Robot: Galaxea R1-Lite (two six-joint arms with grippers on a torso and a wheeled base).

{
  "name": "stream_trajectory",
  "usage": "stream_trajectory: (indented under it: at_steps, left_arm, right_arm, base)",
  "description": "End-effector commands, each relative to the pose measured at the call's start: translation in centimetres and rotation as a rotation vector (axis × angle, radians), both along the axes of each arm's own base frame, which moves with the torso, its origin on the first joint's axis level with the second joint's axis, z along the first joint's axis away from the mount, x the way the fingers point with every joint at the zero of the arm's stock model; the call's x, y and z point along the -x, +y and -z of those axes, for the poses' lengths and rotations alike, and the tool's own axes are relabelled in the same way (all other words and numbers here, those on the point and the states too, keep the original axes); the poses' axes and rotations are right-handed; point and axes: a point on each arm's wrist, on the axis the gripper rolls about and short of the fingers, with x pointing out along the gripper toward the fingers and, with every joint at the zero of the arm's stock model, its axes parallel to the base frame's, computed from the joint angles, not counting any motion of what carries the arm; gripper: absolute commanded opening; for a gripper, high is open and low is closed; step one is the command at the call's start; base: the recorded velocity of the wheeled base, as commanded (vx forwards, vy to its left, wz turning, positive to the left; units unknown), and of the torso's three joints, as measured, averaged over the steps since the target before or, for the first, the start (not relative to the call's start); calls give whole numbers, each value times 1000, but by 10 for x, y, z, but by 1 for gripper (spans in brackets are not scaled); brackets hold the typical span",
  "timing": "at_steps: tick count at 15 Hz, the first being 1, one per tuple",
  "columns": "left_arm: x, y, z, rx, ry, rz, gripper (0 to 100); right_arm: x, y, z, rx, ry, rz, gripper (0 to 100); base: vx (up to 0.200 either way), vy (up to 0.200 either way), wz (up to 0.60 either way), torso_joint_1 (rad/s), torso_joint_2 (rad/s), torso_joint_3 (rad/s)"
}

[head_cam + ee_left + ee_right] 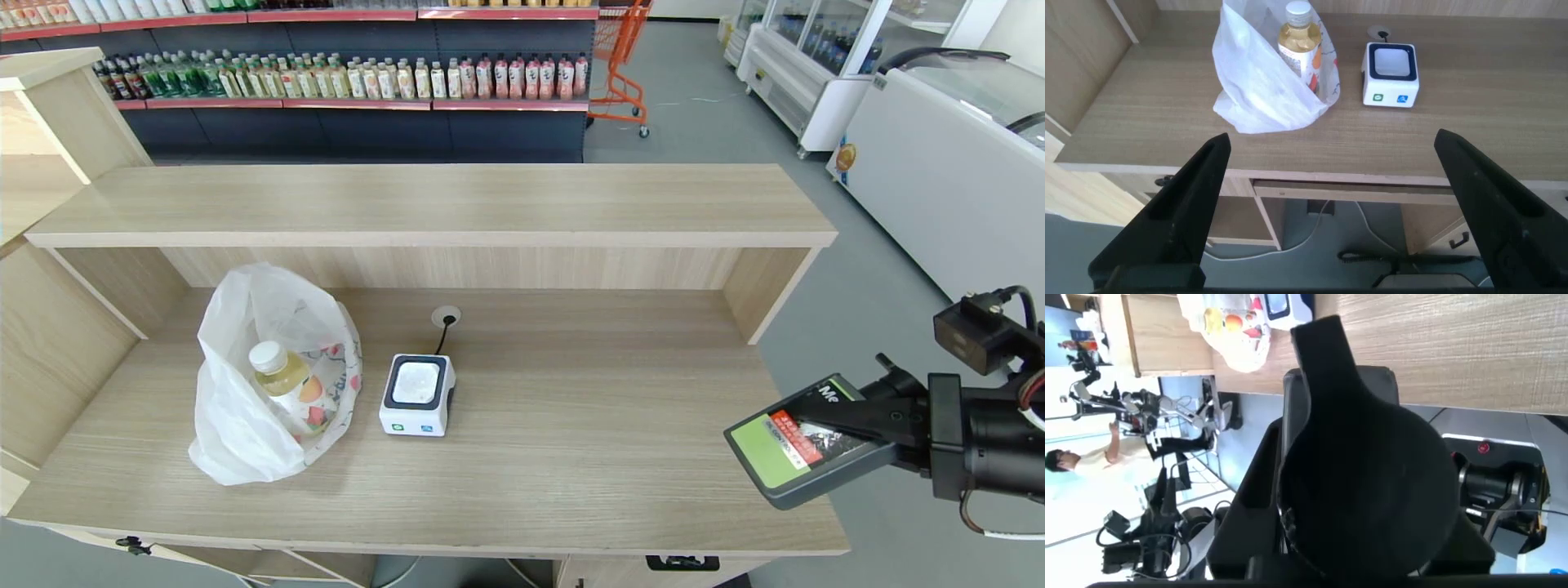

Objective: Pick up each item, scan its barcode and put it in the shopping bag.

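right gripper [849, 429] clamped on a dark flat pack [775, 453] with a green-and-red label, above the right near edge of the surface [571, 465] | left gripper [1333, 147] spread wide, holding nothing, at the near edge | barcode scanner [417, 394] mid-surface | white shopping bag [233, 433] just left of it, white-capped drink bottle [282, 376] upright inside

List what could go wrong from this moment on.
1. The right end effector grips the packet by one end, over the right edge of the counter; a slip could drop it to the floor.
2. The packet's label faces up, as does the scanner window; unturned, it may not scan.
3. The shopping bag is slumped around a bottle; the packet could snag its rim.
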Motion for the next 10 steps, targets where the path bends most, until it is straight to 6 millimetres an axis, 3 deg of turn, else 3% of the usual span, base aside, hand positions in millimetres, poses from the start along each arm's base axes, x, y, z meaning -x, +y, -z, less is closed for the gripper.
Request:
stream_trajectory:
  at_steps: [1, 10]
  left_arm:
    - [0, 0, 0, 1, 0, -1, 100]
    - [0, 0, 0, -4, 0, -1, 100]
  right_arm:
    - [5, 0, -1, -2, -12, -2, 0]
    - [4, -1, -12, -1, -61, 14, 0]
  base:
    - [0, 200, 0, 2, 2, 2]
    - [0, 200, 0, 5, 2, 1]
